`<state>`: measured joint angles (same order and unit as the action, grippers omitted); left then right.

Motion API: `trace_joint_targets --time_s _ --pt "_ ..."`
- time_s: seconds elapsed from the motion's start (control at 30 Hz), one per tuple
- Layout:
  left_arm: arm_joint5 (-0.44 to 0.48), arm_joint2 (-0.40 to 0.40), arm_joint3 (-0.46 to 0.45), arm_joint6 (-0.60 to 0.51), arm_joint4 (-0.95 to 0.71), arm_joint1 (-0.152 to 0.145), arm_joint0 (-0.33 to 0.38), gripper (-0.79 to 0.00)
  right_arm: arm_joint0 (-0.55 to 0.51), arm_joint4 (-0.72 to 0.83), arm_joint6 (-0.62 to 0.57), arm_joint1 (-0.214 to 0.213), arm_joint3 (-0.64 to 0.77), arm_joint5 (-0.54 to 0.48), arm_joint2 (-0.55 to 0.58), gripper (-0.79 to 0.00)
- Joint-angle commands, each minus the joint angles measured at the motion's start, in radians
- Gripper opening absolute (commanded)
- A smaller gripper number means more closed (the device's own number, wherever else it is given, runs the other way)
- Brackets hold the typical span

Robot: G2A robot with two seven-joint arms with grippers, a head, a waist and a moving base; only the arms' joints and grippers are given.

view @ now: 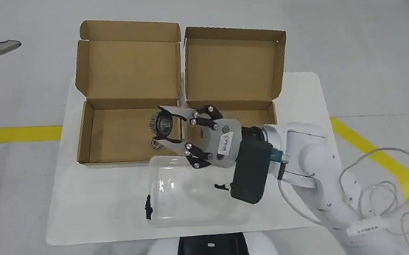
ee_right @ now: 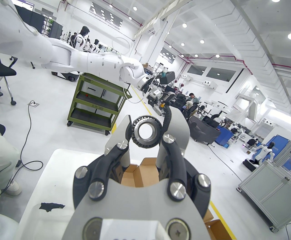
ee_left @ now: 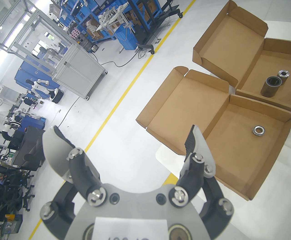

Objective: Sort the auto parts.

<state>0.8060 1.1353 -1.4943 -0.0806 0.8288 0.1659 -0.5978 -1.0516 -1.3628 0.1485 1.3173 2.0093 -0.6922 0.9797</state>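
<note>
Right pincer (ee_right: 147,124) clamps the bearing (ee_right: 146,132), covering both its sides.

white table (view: 301,96) | left cardboard box (view: 113,140) | right cardboard box (view: 231,58) | clear plastic tray (view: 185,199)

The bearing (ee_right: 146,133) is gleaming as polished metal, its rollers ribbed. The right gripper (ee_right: 147,120) is showing brushed grey metal and black ribbed pads (ee_right: 129,130). The left box (view: 109,137) is looking like matt brown cardboard; the tray (view: 189,203), glossy clear plastic.
</note>
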Motion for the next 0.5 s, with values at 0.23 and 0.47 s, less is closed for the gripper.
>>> trace_joint_targets --time_s 0.23,0.47 --pt "0.0 0.0 0.0 0.0 0.0 0.0 0.0 0.0 -0.024 -0.039 0.036 0.003 -0.134 0.022 -0.044 -0.785" --pt "0.0 0.0 0.0 0.0 0.0 0.0 0.0 0.0 -0.004 -0.043 -0.01 0.016 -0.238 0.061 -0.108 -0.785"
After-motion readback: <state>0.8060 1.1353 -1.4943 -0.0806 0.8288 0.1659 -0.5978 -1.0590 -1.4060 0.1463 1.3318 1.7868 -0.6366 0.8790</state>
